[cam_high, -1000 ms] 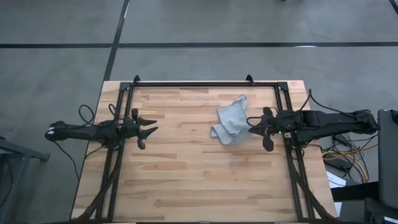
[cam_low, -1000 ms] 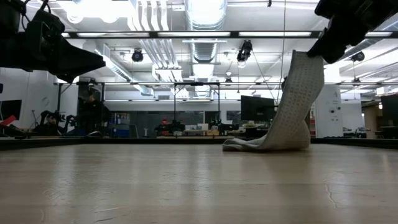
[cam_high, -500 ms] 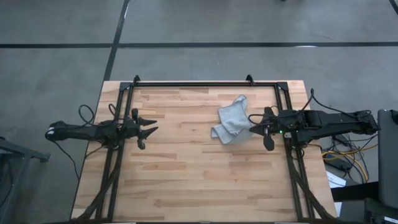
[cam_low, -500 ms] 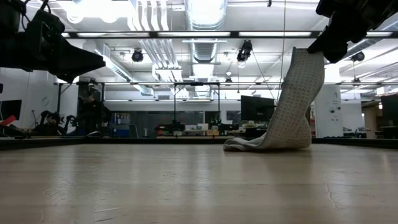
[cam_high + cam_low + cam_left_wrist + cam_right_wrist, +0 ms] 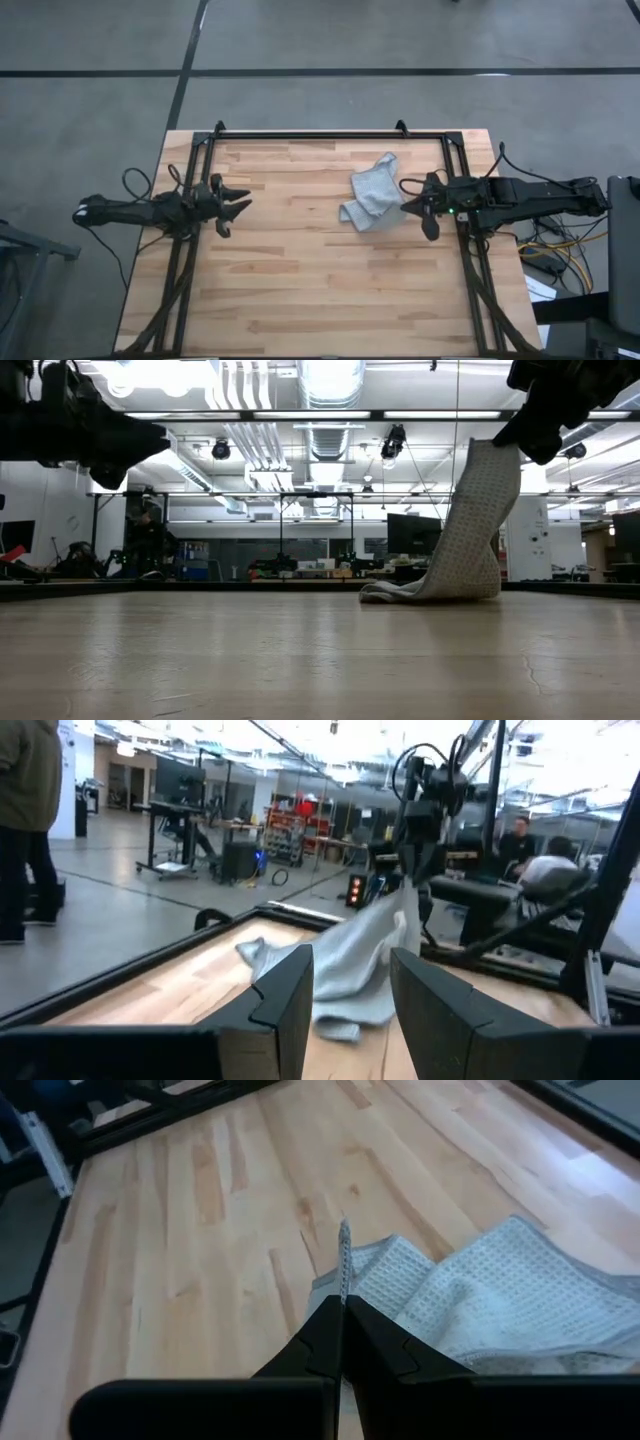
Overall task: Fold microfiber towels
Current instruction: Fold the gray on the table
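Pinching one edge of the microfiber towel [image 5: 372, 192] with right gripper [image 5: 407, 204], fingers clamped tight on the cloth. Lifted edge up off the table [image 5: 300, 290], remainder bunched on the wood at right-centre, toward the far side. Left gripper [image 5: 240, 205] hovering over the left side, fingers parted, holding nothing, well apart from the towel.

No legible text or labels.

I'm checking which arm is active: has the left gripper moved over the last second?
Yes. In the low view the left gripper has risen a little and turned slightly, still away from the towel.
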You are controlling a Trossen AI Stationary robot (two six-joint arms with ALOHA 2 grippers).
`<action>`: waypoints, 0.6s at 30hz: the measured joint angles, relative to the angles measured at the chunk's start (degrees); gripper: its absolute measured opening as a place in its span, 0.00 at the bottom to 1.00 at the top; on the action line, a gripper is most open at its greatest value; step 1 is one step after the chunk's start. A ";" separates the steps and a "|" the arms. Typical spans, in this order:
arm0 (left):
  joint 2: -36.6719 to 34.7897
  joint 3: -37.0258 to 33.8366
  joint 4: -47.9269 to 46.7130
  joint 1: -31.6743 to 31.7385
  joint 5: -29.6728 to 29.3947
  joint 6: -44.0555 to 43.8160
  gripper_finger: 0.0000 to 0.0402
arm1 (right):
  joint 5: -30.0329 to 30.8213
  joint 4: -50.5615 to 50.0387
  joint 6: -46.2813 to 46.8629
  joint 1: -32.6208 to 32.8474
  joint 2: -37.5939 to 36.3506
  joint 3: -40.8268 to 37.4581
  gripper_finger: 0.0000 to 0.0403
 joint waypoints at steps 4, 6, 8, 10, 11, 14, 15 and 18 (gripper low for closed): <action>0.90 0.00 -5.03 0.00 1.48 -1.70 0.35 | 0.70 0.01 0.02 -0.02 0.11 -0.11 0.02; 2.03 0.00 -5.87 0.00 1.49 -4.39 0.35 | 0.70 0.03 0.02 0.00 0.16 -0.17 0.02; 3.47 0.11 -5.62 0.02 1.49 -5.48 0.35 | 0.81 0.08 0.02 -0.02 0.46 -0.22 0.02; 5.43 0.80 -6.52 0.00 1.49 -5.68 0.35 | 0.85 0.00 0.02 -0.02 0.76 -0.33 0.02; 6.63 1.71 -6.54 0.00 1.51 -5.72 0.35 | 0.93 0.13 0.02 -0.02 1.07 -0.33 0.02; 10.59 4.79 -6.28 0.01 1.49 -4.77 0.35 | 1.91 0.10 0.00 -0.02 2.03 -0.35 0.02; 12.10 5.87 -6.02 0.01 1.54 -3.83 0.35 | 1.92 0.17 0.00 -0.02 2.40 -0.35 0.02; 17.29 8.65 -6.06 0.00 3.27 -1.15 0.35 | 1.92 0.18 0.00 0.00 3.65 -0.37 0.02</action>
